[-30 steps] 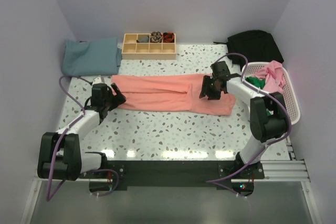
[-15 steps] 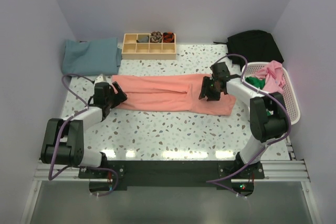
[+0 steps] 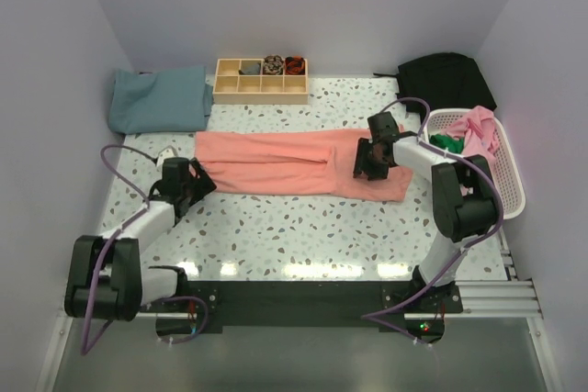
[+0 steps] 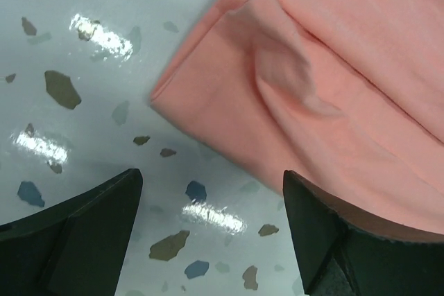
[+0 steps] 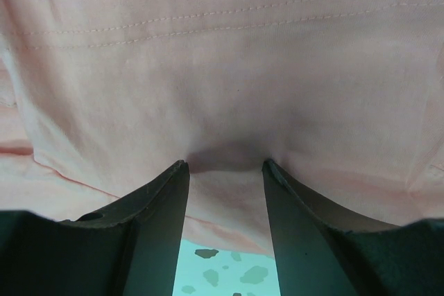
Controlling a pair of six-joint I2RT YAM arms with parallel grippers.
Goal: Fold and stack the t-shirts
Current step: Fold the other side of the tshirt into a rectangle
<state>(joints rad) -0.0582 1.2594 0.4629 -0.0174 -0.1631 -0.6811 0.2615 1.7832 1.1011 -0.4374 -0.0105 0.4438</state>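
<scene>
A salmon-pink t-shirt (image 3: 285, 162), folded into a long strip, lies across the middle of the table. My left gripper (image 3: 190, 182) is open and empty just off the strip's left end. In the left wrist view (image 4: 211, 181) it hovers low over bare table, with the shirt's corner (image 4: 291, 102) just ahead. My right gripper (image 3: 372, 159) is on the strip's right part. In the right wrist view (image 5: 224, 169) its fingers are partly apart, tips pressed into the cloth (image 5: 222, 67), with a puckered fold between them. A folded blue t-shirt (image 3: 158, 98) lies at the back left.
A wooden compartment tray (image 3: 260, 80) stands at the back centre. A black cloth (image 3: 447, 78) lies at the back right. A white laundry basket (image 3: 501, 192) at the right edge holds pink and green garments. Speckled table (image 3: 303, 227) lies in front of the shirt.
My left gripper has drawn back toward the near left, off the shirt's left end. My right gripper has stayed on the shirt's right part, shifting only slightly.
</scene>
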